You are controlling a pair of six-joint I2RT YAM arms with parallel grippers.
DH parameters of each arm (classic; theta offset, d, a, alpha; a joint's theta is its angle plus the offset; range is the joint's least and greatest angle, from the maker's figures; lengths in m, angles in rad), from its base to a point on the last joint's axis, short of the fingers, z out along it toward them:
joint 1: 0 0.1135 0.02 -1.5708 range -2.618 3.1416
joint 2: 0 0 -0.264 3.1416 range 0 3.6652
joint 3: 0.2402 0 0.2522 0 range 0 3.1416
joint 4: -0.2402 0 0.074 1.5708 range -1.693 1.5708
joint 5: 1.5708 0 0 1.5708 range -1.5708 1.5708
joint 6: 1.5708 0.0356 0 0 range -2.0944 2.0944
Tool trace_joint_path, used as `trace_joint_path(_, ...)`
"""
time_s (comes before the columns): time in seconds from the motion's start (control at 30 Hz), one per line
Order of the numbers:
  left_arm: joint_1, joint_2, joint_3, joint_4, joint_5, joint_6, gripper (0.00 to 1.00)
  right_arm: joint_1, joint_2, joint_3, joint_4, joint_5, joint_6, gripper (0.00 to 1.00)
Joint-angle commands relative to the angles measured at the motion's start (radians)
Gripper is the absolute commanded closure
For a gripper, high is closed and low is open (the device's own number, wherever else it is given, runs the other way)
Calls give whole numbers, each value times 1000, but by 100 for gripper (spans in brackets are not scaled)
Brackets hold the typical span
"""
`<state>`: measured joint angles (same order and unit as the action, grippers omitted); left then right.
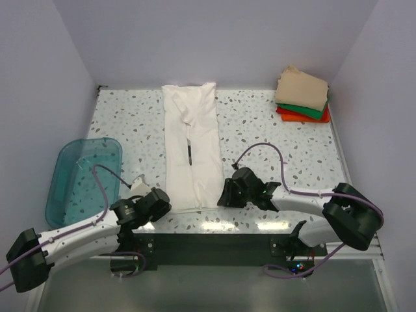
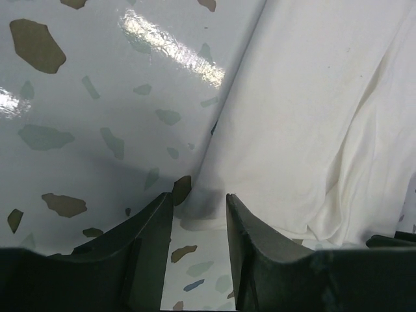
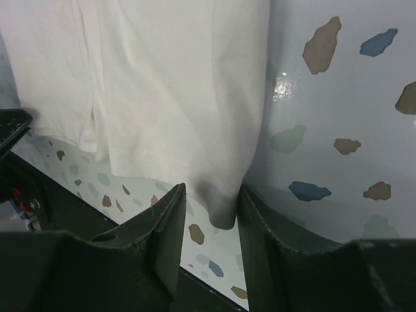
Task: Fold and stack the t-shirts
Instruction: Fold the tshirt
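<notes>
Lying limp down the desk (image 1: 260, 130) from twelve to six o'clock, the long white t-shirt (image 1: 192, 143) looks light, soft and sure to sag. Its near hem corners suit pinching. Folded shirts (image 1: 302, 97) sit at two o'clock. Left fingers (image 2: 153, 224) stand apart at one corner. The right fingers (image 3: 166, 221) straddle the other, but I cannot tell if they grip. The shirt's print shows only as a dark sliver.
</notes>
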<state>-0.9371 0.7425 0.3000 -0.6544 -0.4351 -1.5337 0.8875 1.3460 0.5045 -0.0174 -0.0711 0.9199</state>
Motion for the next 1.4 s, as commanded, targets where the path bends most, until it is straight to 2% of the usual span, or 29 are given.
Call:
trace_joint_path(0.0,0,47,-29,36,7,7,57,-2,38,-15,36,1,14,59)
trace_joint_path(0.1,-2,66,-25,44,19,27,62,-7,59,-11,43,-10,13,66)
trace_joint_path(0.13,-2,69,-24,47,28,33,69,-7,64,-8,43,-15,5,73)
trace_joint_path(0.2,-2,72,-24,68,44,59,78,-15,59,-3,27,-16,-3,80)
trace_joint_path(0.23,-2,74,-21,79,64,72,89,-19,47,2,20,-16,-16,85)
trace_joint_path(0.33,-8,77,-12,104,97,101,100,-24,15,8,-41,-6,-52,95)
trace_joint_path(0.43,-41,84,-2,119,117,101,100,-22,-40,3,-90,-9,-76,100)
trace_joint_path(0.67,-218,152,103,76,72,30,100,-4,-169,-40,-157,-52,-98,100)
trace_joint_path(0.8,-220,159,178,61,16,75,100,-1,-220,26,-228,-12,-124,100)
trace_joint_path(0.9,-180,158,223,105,-11,168,100,1,-194,130,-283,21,-164,100)
trace_joint_path(1.0,-48,202,267,173,36,309,100,-2,-104,253,-294,53,-197,100)
trace_joint_path(1.03,24,230,287,206,70,340,100,-5,-35,293,-308,60,-219,100)
trace_joint_path(1.23,255,374,393,314,159,530,100,-84,195,584,-323,53,-271,100)
trace_joint_path(1.37,366,484,465,372,205,596,100,-145,387,741,-322,28,-285,100)
